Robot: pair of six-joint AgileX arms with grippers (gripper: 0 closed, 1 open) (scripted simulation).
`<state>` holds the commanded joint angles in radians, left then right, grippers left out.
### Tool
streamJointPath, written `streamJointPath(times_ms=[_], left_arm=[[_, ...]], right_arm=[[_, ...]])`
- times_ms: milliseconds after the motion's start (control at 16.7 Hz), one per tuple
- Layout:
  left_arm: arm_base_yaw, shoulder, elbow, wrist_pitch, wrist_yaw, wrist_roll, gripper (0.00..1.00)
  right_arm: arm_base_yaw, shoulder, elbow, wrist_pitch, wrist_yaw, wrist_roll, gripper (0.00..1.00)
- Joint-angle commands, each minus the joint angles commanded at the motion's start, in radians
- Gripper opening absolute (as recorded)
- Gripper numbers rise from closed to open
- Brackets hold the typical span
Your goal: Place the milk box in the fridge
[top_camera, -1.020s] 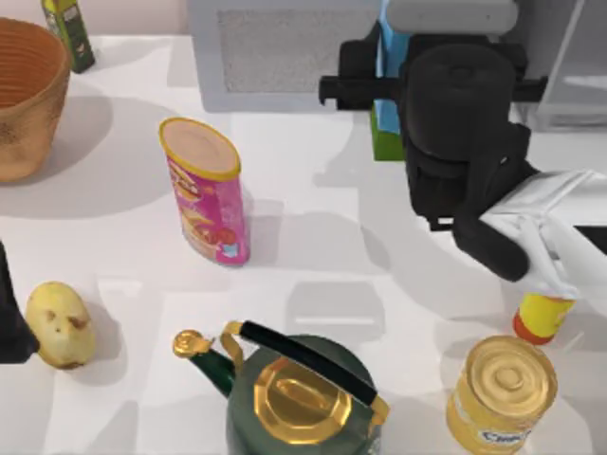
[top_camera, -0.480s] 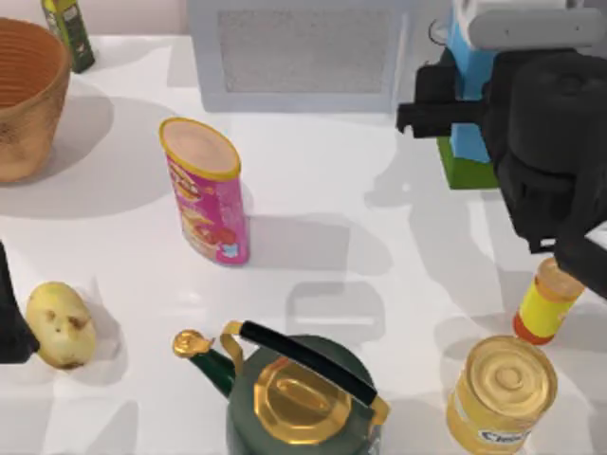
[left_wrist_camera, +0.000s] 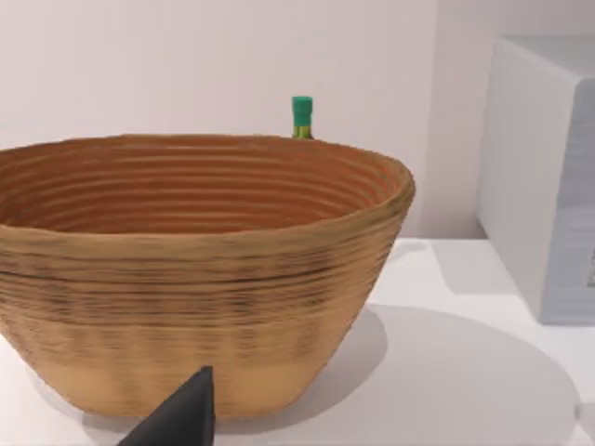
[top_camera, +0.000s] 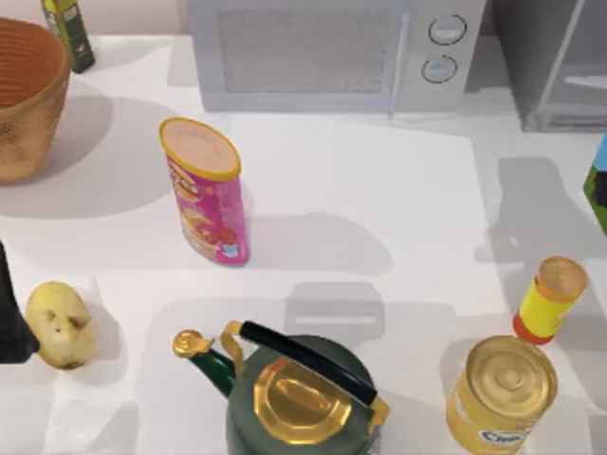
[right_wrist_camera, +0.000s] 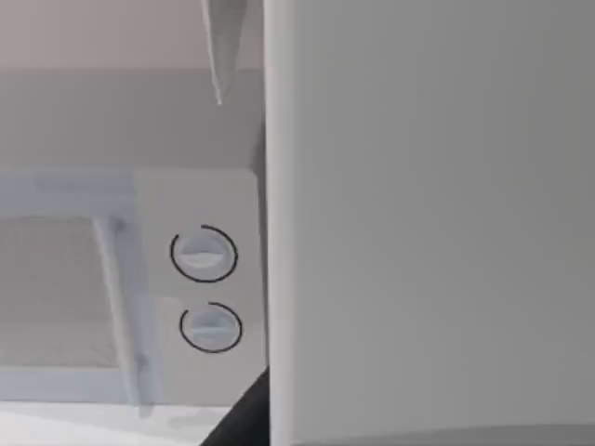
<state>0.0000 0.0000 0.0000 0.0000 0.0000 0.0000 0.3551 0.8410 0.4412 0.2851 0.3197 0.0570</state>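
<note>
The milk box (top_camera: pixel 599 185) shows as a light-blue and green sliver at the right edge of the top view, in front of the fridge (top_camera: pixel 545 66), the dark-grey cabinet at the back right. My right gripper holds the box beyond that edge. In the right wrist view one dark fingertip (right_wrist_camera: pixel 244 416) lies against a broad pale panel (right_wrist_camera: pixel 428 232), and I cannot tell whether that panel is the box or the fridge. My left gripper (left_wrist_camera: pixel 181 416) is parked at the table's left edge, low in front of the wicker basket (left_wrist_camera: pixel 195 269).
The microwave (top_camera: pixel 332 52) stands at the back next to the fridge. A pink snack tube (top_camera: pixel 204 190), potato (top_camera: pixel 59 325), green kettle (top_camera: pixel 294 389), yellow can (top_camera: pixel 501 389) and orange-based bottle (top_camera: pixel 548 299) stand about the table. A green bottle (top_camera: pixel 66 28) is back left.
My right arm has carried the milk box rightward from in front of the microwave, out past the top view's right edge. The microwave's knobs are now uncovered. The left arm has not moved.
</note>
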Motion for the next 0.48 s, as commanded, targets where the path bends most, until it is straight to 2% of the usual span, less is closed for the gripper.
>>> streamJointPath(times_ms=[240, 480], left_arm=[[0.0, 0.0, 0.0, 0.0, 0.0, 0.0, 1.0], [0.0, 0.0, 0.0, 0.0, 0.0, 0.0, 1.0]], right_arm=[[-0.15, -0.431, -0.2, -0.131, -0.15, -0.03, 0.0], [-0.285, -0.718, -0.359, -0.233, -0.264, -0.049, 0.0]])
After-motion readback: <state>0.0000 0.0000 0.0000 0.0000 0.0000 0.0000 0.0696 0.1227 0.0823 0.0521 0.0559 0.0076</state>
